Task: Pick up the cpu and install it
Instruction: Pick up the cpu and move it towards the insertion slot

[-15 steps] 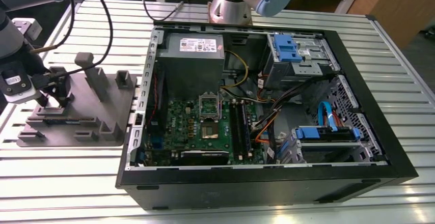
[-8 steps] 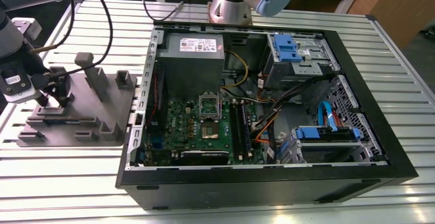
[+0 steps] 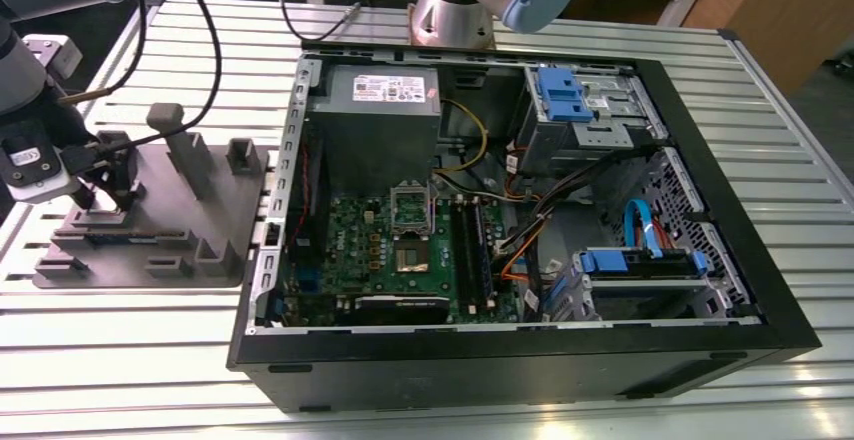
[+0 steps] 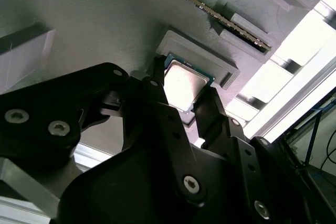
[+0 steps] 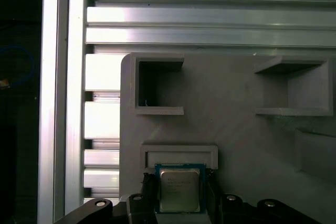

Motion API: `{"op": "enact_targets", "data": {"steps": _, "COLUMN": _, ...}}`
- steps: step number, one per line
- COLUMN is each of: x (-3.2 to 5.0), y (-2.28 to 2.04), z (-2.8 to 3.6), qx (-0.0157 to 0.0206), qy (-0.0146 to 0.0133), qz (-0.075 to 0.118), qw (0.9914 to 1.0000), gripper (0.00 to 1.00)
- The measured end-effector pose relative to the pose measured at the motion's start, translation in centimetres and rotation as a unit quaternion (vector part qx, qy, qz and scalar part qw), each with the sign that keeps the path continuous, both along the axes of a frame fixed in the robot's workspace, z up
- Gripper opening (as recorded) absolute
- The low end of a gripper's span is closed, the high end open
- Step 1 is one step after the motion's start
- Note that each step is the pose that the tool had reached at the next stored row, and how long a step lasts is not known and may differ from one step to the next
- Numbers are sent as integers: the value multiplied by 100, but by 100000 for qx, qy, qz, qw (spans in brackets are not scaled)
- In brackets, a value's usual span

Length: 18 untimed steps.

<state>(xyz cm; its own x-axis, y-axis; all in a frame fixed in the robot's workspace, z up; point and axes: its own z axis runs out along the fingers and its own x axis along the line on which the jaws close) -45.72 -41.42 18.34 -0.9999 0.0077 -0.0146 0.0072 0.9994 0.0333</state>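
Presently: claw closed on two opposite sides of the cpu. The cpu is at its nest on the plate, near the desk's edge at the exterior view's left. Not yet installed: the board in the case lies well apart.

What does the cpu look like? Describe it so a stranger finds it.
Start at the grey plastic plate on the exterior view's left of the computer case. There the cpu lies flat beside a shallow raised frame, the only silvery square among grey blocks.
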Motion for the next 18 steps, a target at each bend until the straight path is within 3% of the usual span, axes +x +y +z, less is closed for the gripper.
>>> {"op": "enact_targets", "data": {"steps": 7, "x": 0, "y": 0, "z": 29, "qx": -3, "qy": 5, "qz": 0, "qw": 100000, "gripper": 47}}
{"op": "enact_targets", "data": {"steps": 18, "x": 0, "y": 0, "z": 195, "qx": 0, "qy": 0, "qz": -2, "qw": 100000, "gripper": 47}}
